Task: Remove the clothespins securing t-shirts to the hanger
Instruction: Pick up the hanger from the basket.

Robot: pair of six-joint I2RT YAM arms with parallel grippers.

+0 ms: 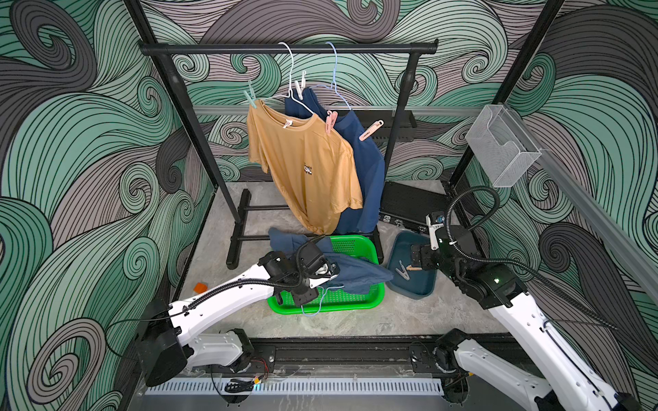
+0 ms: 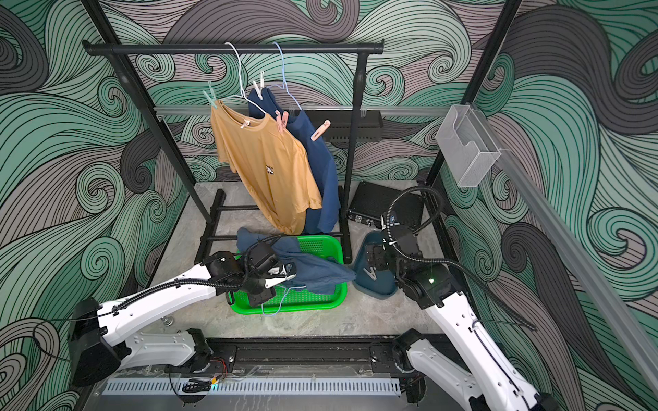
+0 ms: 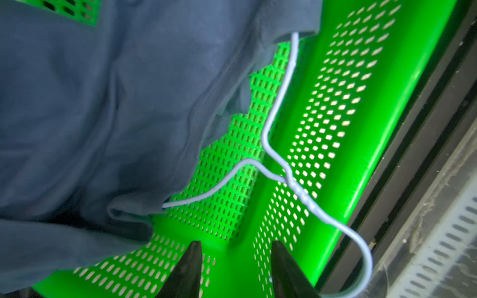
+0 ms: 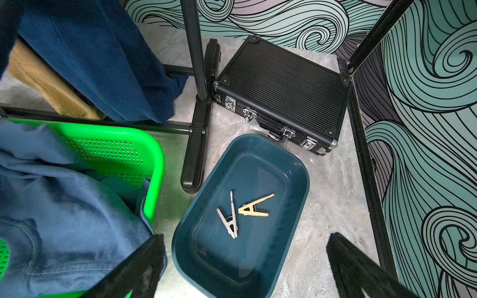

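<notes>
My left gripper (image 3: 236, 255) hangs low over the green basket (image 3: 322, 129), jaws partly apart with nothing between them; the blue t-shirt (image 3: 103, 116) lies crumpled in that basket, and its pale wire hanger (image 3: 273, 113) pokes out just ahead of my fingertips. The pegged shirts hang from the rail (image 1: 285, 48), well above both arms; a mint clothespin (image 1: 251, 96) and a pink clothespin (image 1: 330, 122) sit at the mustard t-shirt's (image 1: 306, 160) shoulders; a white clothespin (image 1: 300, 86) and a pale pink clothespin (image 1: 371, 130) grip the navy t-shirt (image 1: 370, 178) behind it. My right gripper (image 4: 246, 247) is spread wide and empty over the teal tub (image 4: 296, 165); a grey clothespin (image 4: 234, 219) and a tan clothespin (image 4: 254, 213) lie side by side on its floor. The rack post (image 4: 196, 51) stands between basket and tub; a black case (image 4: 284, 85) sits just behind the tub.
</notes>
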